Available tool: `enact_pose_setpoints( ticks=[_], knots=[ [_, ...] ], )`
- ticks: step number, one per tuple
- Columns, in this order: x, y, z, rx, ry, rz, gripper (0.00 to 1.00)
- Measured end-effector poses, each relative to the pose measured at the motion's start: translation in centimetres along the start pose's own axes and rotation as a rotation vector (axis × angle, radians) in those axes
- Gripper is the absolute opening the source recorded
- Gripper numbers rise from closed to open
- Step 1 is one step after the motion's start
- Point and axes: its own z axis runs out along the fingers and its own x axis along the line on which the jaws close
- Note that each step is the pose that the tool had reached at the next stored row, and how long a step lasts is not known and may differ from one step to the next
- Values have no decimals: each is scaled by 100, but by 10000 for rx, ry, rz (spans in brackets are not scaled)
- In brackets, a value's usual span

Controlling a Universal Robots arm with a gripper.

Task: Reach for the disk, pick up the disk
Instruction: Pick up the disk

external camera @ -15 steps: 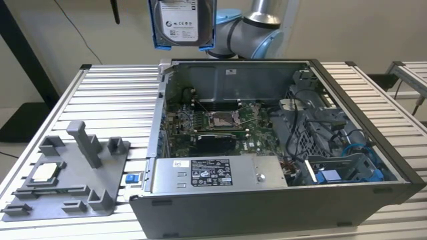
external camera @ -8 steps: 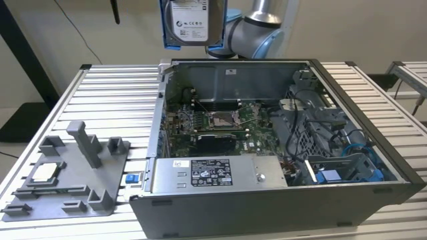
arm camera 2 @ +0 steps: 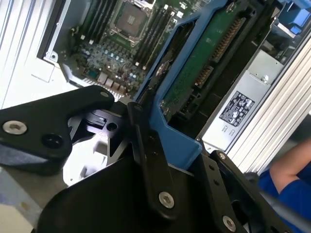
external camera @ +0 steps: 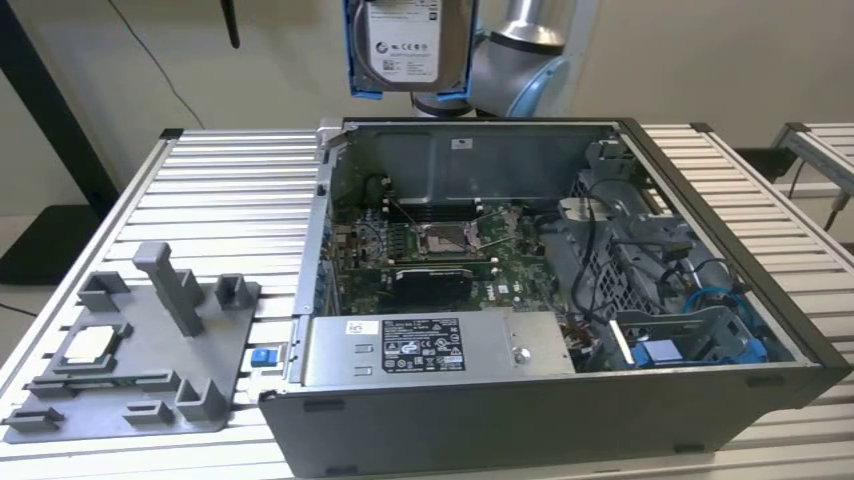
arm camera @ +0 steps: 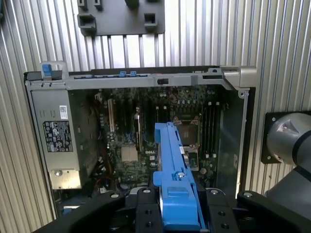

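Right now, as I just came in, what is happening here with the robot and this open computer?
The robot arm has its gripper shut on the disk, clamping it at its blue rails. It holds the disk in the air, clear of the open computer case and above its far edge in the exterior view. The case lies on the slatted metal table with its motherboard exposed. A grey fixture plate lies beside the case at the exterior view's left.
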Motion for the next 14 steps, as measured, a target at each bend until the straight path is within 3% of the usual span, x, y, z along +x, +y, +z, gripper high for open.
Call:
enact_pose_setpoints(
  ticks=[14],
  knots=[
    [-18,-319,64,-1,0,0,0]
  ],
)
